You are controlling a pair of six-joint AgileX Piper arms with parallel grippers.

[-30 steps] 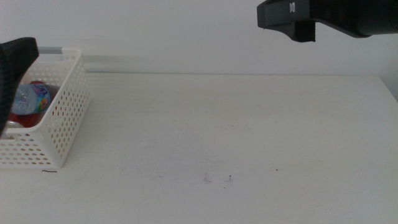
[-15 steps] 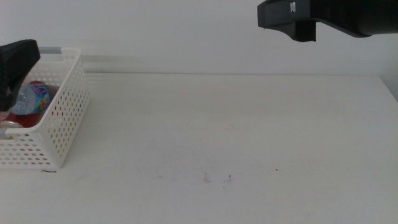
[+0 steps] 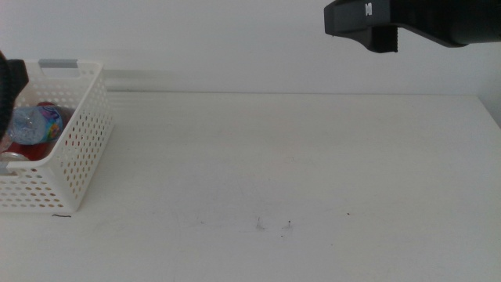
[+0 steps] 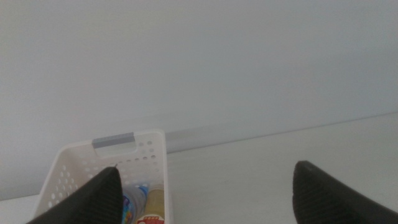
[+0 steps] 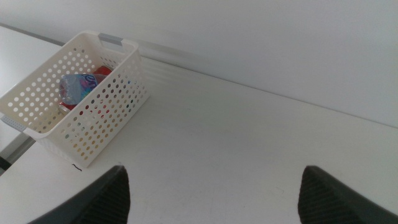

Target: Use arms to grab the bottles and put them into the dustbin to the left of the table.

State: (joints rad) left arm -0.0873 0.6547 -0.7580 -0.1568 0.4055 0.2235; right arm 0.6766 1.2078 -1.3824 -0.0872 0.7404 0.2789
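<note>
The white perforated dustbin (image 3: 74, 149) stands at the table's (image 3: 313, 172) left end. Inside lie a clear water bottle (image 3: 31, 124) with a colourful label and something red (image 3: 52, 107) behind it. The left wrist view looks down into the dustbin (image 4: 124, 155) and shows the water bottle (image 4: 132, 202) beside a yellow tea bottle (image 4: 153, 200). My left gripper (image 4: 207, 167) is open and empty, above the dustbin's near side; the middle view shows only a dark sliver of it (image 3: 6, 82). My right gripper (image 5: 214, 168) is open and empty, held high at the back right (image 3: 376, 23).
A grey handle strip (image 3: 59, 63) caps the dustbin's far rim. A few tiny dark specks (image 3: 288, 225) mark the tabletop near the front. The right wrist view shows the dustbin (image 5: 93, 118) far off, with bare white table between.
The left gripper has drawn back to the left, leaving nearly all of the middle view. The right arm and the bottles in the dustbin have not moved.
</note>
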